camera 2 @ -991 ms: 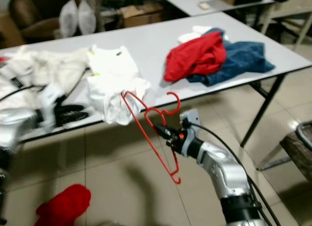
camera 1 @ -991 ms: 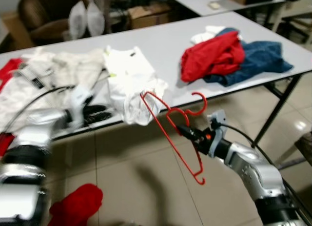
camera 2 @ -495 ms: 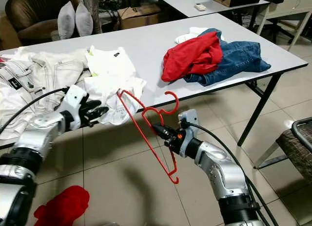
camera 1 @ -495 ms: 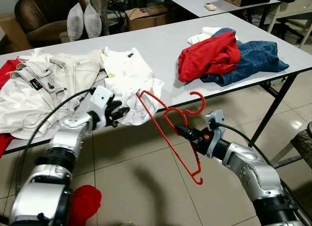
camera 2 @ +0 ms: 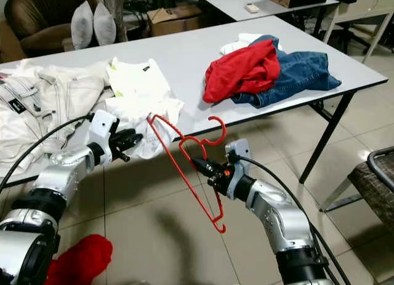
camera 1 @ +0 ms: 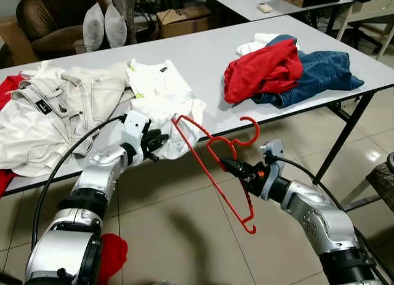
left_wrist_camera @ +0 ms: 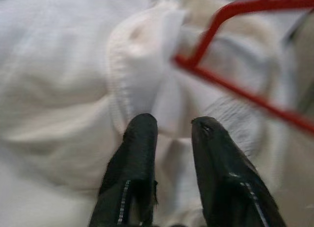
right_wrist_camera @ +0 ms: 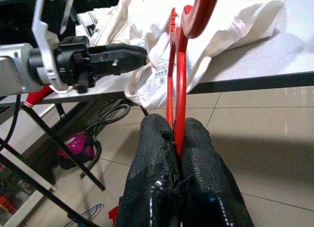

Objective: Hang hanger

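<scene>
A red wire hanger (camera 1: 210,139) hangs tilted in the air in front of the table edge, and my right gripper (camera 1: 231,167) is shut on its neck, seen close up around the red wire (right_wrist_camera: 200,9). A white T-shirt (camera 1: 161,91) lies on the grey table (camera 1: 209,51), its lower part drooping over the front edge. The hanger's upper tip touches that drooping cloth. My left gripper (camera 1: 161,139) is open at the drooping cloth, its black fingers (left_wrist_camera: 140,138) slightly apart just above the white fabric (left_wrist_camera: 73,65), beside the red wire.
Cream jeans (camera 1: 55,106) cover the table's left; a red garment (camera 1: 265,69) and blue jeans (camera 1: 326,72) lie at its right. A red cloth (camera 1: 111,257) lies on the tiled floor by my left arm. A table leg (camera 1: 345,143) and chair (camera 1: 385,180) stand to the right.
My left gripper has moved right along the table edge up to the drooping T-shirt and the hanger's tip. The right gripper has kept the hanger nearly still.
</scene>
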Controlling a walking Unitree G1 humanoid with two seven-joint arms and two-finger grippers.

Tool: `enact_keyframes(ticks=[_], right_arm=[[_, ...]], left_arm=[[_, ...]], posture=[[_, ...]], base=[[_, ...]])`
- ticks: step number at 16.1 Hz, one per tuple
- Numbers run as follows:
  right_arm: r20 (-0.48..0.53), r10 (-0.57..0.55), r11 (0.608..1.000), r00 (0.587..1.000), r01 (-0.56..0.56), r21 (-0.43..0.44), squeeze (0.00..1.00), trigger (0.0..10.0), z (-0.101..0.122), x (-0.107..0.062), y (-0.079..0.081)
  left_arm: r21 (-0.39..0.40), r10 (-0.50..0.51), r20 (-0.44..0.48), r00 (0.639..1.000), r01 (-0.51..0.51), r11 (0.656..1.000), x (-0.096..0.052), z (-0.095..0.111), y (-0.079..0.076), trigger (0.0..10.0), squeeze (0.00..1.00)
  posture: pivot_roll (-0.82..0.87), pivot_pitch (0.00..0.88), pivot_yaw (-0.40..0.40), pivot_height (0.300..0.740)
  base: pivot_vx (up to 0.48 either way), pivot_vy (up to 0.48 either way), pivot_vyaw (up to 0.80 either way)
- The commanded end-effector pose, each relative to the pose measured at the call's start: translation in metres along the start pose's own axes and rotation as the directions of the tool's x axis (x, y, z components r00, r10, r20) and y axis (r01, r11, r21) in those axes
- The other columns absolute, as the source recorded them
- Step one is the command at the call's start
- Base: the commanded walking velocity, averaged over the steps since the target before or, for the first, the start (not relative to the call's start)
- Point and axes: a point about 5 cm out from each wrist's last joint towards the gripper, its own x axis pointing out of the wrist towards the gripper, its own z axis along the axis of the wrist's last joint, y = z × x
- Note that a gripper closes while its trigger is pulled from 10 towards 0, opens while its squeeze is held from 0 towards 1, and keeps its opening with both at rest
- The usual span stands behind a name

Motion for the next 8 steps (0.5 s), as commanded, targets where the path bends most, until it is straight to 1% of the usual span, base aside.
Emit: enact_keyframes(ticks=[1,2,3,4,5,6,7,8], right_arm=[[0.021,0.009,1.000,1.000,-0.009,-0.025,0.00,10.0,0.006,0.001,0.003],[0.020,0.008,1.000,1.000,-0.008,-0.025,0.00,10.0,0.006,0.000,0.002],[0.020,0.008,1.000,1.000,-0.008,-0.025,0.00,10.0,0.006,0.000,0.002],[0.020,0.007,1.000,1.000,-0.006,-0.026,0.00,10.0,0.006,-0.001,0.002],[0.020,0.005,1.000,1.000,-0.004,-0.026,0.00,10.0,0.006,-0.002,0.002],[0.020,0.005,1.000,1.000,-0.004,-0.025,0.00,10.0,0.006,-0.002,0.002],[0.019,0.007,1.000,1.000,-0.007,-0.026,0.00,10.0,0.006,-0.002,0.002],[0.017,0.011,1.000,1.000,-0.010,-0.026,0.00,10.0,0.005,-0.001,0.003]], left_arm=[[0.062,0.052,0.009,0.999,-0.052,0.997,0.000,0.008,0.006,0.0,0.00],[0.128,0.087,0.052,0.995,-0.093,0.987,0.000,0.014,0.009,0.0,0.00],[0.128,0.087,0.052,0.995,-0.093,0.987,0.000,0.014,0.009,0.0,0.00],[0.121,0.050,0.112,0.993,-0.063,0.991,0.000,0.019,0.005,0.0,0.00],[0.116,-0.008,0.207,0.978,-0.016,0.993,-0.003,0.026,0.000,10.0,0.05],[0.135,-0.038,0.273,0.961,0.001,0.991,-0.007,0.031,-0.001,10.0,1.00],[0.155,-0.027,0.316,0.948,-0.023,0.988,-0.009,0.035,0.000,10.0,1.00],[0.170,0.013,0.334,0.943,-0.074,0.983,-0.009,0.039,0.004,10.0,1.00]], posture=[[-0.18,0.000,0.117,0.740],[-0.19,0.000,0.119,0.740],[-0.19,0.000,0.119,0.740],[-0.19,0.000,0.122,0.740],[-0.19,0.000,0.122,0.740],[-0.19,0.000,0.121,0.740],[-0.19,0.000,0.121,0.740],[-0.19,0.000,0.121,0.740]], base=[[0.000,0.000,0.00],[0.000,0.000,0.00],[0.000,0.000,0.00],[0.000,0.000,0.00],[0.000,0.000,0.00],[0.000,0.000,0.00],[0.000,0.000,0.00],[0.000,0.000,0.00]])
